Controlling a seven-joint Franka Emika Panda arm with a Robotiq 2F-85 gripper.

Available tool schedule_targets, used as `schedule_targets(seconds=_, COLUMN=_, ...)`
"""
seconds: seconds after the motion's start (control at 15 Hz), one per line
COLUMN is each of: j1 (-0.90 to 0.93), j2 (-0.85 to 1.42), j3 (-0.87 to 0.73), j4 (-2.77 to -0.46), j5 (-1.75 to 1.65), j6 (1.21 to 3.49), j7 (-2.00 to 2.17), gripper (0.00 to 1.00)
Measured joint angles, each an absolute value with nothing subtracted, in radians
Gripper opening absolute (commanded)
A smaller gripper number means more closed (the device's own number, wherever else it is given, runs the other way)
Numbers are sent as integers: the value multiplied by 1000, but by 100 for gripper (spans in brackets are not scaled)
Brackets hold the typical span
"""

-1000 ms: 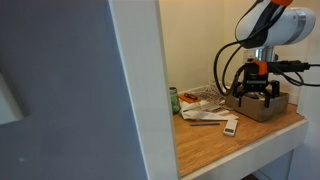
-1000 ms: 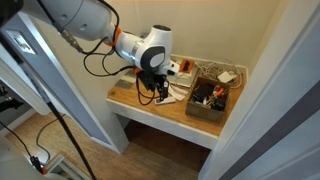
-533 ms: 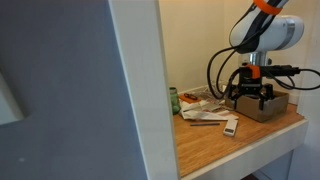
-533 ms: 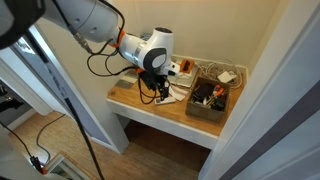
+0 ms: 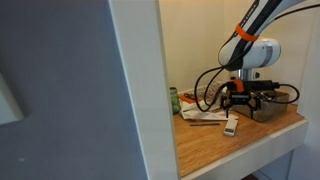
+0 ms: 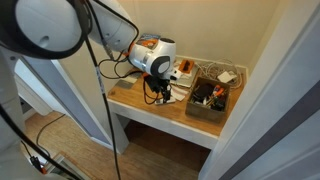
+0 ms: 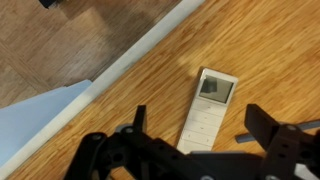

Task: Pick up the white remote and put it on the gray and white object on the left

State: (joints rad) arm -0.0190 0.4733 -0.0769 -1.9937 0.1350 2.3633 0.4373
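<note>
The white remote (image 7: 206, 108) lies flat on the wooden shelf, a slim white bar with a small grey screen at one end. In an exterior view it shows near the shelf's front edge (image 5: 231, 126). My gripper (image 7: 200, 135) hangs open just above it, one dark finger on each side, not touching. In the exterior views the gripper (image 5: 240, 101) (image 6: 160, 92) is low over the shelf. The gray and white object (image 5: 203, 103) is a flat pale sheet lying behind the remote, toward the green can.
A brown cardboard box (image 6: 210, 100) full of small items stands beside the arm, also seen behind the gripper (image 5: 268, 108). A small green can (image 5: 174, 99) stands by the wall. A white door frame (image 5: 140, 90) blocks the near side. The shelf's front edge (image 7: 120, 65) runs close to the remote.
The arm has moved from beside the brown box down and toward the remote. The gripper now sits low above the remote, still open.
</note>
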Motion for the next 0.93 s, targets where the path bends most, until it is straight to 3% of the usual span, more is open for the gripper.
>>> schedule_targets(seconds=0.8, j1=-8, j2=641, j3=-82, j4=-1856, j5=135, j6=2388, j7=470, gripper=100)
schedule_targets(seconds=0.87, j1=-8, j2=648, j3=-82, j4=-1851, j5=135, j6=2387, j7=470, gripper=97)
schedule_targets(seconds=0.93, j1=-8, j2=653, j3=-82, j4=-1847, j5=135, j6=2387, j7=470, gripper=86)
